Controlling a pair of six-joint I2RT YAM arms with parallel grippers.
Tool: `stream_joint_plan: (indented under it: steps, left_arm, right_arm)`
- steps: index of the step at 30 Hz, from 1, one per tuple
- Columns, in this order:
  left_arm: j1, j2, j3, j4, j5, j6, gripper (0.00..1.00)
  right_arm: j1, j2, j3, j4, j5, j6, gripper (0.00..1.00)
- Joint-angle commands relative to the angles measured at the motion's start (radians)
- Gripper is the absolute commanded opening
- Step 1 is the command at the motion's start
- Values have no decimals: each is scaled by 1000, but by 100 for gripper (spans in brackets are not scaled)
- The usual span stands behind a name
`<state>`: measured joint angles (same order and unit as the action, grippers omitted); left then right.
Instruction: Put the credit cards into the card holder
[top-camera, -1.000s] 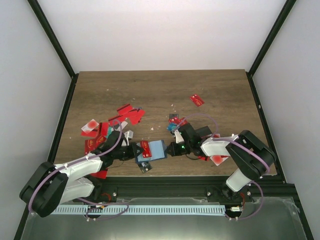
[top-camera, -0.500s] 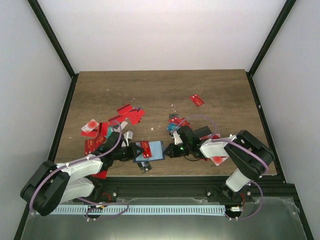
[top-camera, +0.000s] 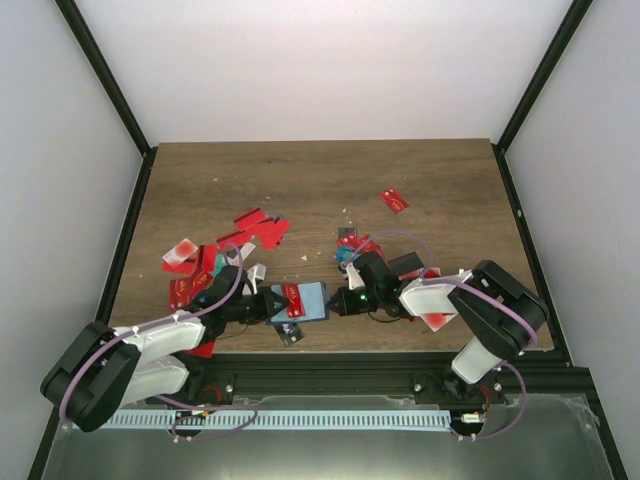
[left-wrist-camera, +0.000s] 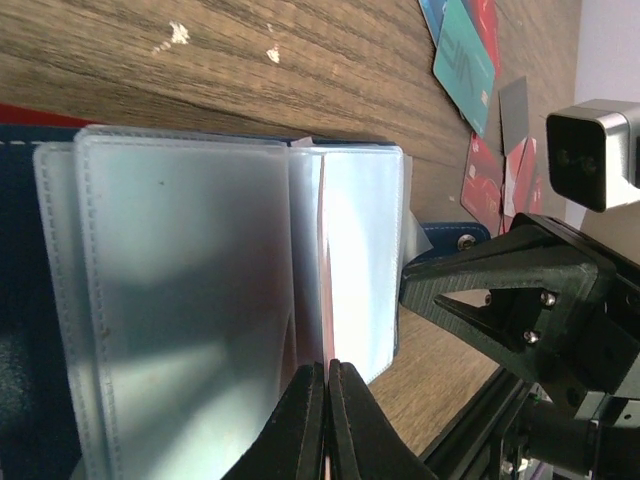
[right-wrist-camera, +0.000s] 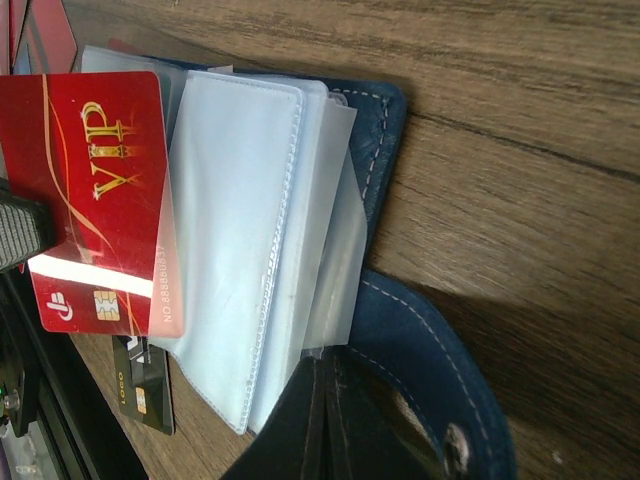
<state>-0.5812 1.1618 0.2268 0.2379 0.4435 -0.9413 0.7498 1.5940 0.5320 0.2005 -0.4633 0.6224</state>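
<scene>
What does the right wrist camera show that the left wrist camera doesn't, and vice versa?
Only right wrist: the red VIP-lettered plastic card face-on, partly inside a clear sleeve, and a small black card near it. Only left wrist: a flat teal card, white crumbs, the shut left gripper pinching the red card edge-on, and the right gripper shut on the edge of the navy-blue folding card holder. Both: that holder lying open, its clear plastic sleeves fanned, on the wooden table.

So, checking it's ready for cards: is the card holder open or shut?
Open. The card holder lies spread, its clear sleeves fanned out and its snap flap unfastened.
</scene>
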Motion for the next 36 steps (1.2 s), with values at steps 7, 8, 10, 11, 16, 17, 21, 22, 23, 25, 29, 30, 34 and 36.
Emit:
stream_joint_plan:
  steps: [7, 8, 10, 11, 16, 17, 21, 22, 23, 25, 29, 30, 34, 36]
  left_arm:
    - [3, 1, 5, -50, 68, 6, 4]
    - [5, 6, 9, -52, 70, 5, 4]
    - [3, 20, 12, -50, 77, 4, 4]
    - [4, 28, 15, -52, 79, 4, 4]
    - [4, 72, 28, -41, 98, 7, 4]
    - [4, 81, 30, -36, 106, 7, 4]
    - [4, 111, 39, -18, 115, 9, 4]
    - [4, 116, 43, -18, 115, 11, 4]
    - [4, 121, 46, -18, 114, 13, 4]
    - [5, 132, 49, -16, 110, 16, 4]
    - [4, 156, 56, -5, 107, 15, 4]
    - [3, 162, 58, -1, 106, 15, 4]
    - [3, 188, 64, 15, 103, 12, 4]
    - [1, 201, 67, 24, 103, 12, 4]
  right_arm:
    - [17, 30, -9, -33, 10, 2, 1]
    - [19, 31, -8, -32, 9, 2, 1]
    - [18, 32, -5, -34, 9, 1, 1]
    - [19, 33, -5, -34, 9, 0, 1]
    - [19, 38, -1, -36, 6, -4, 1]
    - [19, 39, -1, -36, 5, -5, 1]
    - [19, 41, 3, -39, 2, -10, 1]
    - [19, 41, 3, -41, 2, -11, 1]
    - [19, 40, 5, -41, 0, -12, 1]
    - [19, 41, 7, -42, -4, -13, 1]
    - [19, 40, 13, -45, -9, -15, 1]
    - [19, 40, 15, -47, -11, -14, 1]
    - [20, 34, 22, -51, -18, -12, 1]
    - [21, 32, 25, -53, -19, -13, 1]
